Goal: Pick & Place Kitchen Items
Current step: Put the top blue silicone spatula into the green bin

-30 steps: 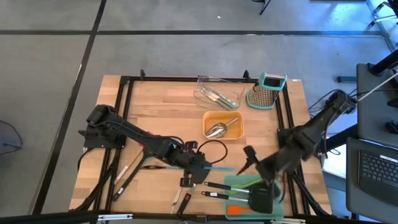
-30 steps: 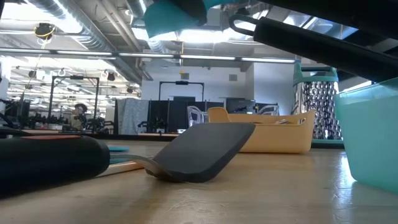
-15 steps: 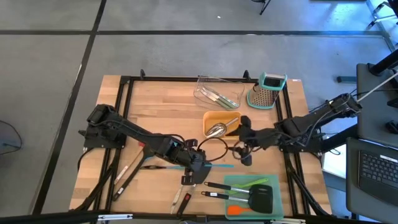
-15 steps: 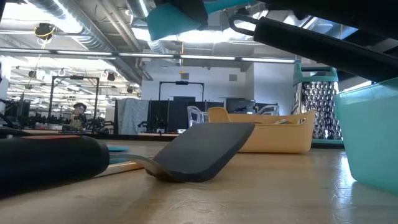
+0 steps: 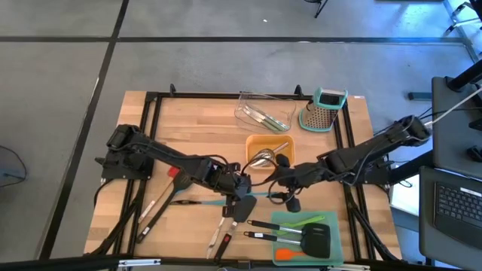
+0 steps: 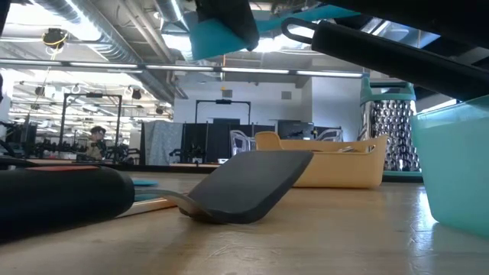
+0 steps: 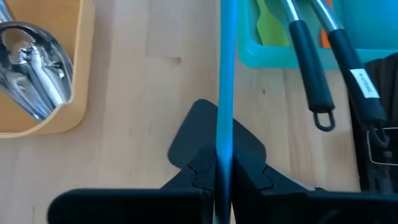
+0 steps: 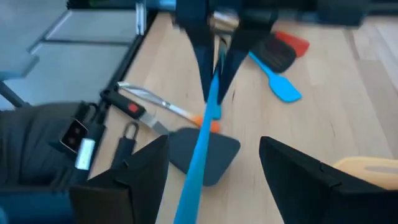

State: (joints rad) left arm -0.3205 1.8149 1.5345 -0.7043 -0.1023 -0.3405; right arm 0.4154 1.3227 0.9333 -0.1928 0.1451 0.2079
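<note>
Near the middle of the wooden table (image 5: 188,135), the left gripper (image 5: 239,188) is pinched tight on the thin handle of a blue spatula (image 5: 260,196), holding it clear of the tabletop; the handle runs level toward the right arm, and in the left wrist view it shows as a straight blue strip (image 7: 225,93) rising from between the pressed-together fingers. The right gripper (image 5: 277,190) faces it from the other side with its fingers (image 8: 301,180) spread wide, one on each side of the handle's free end (image 8: 198,149), not closed on it. Under the held handle a black spatula (image 7: 214,140) lies flat on the wood, its blade (image 6: 248,183) large in the low view. Just beyond the two grippers stands an orange tray (image 5: 290,158) with a steel scoop (image 5: 260,156) in it. On the near edge, a teal tray (image 5: 335,248) holds a green spatula (image 5: 305,221), an orange tool and another black spatula (image 5: 316,239), with two black handles sticking out over its rim. At the far side sit a clear tray (image 5: 245,113) with utensils inside and a steel grater (image 5: 322,111) with a teal top.
</note>
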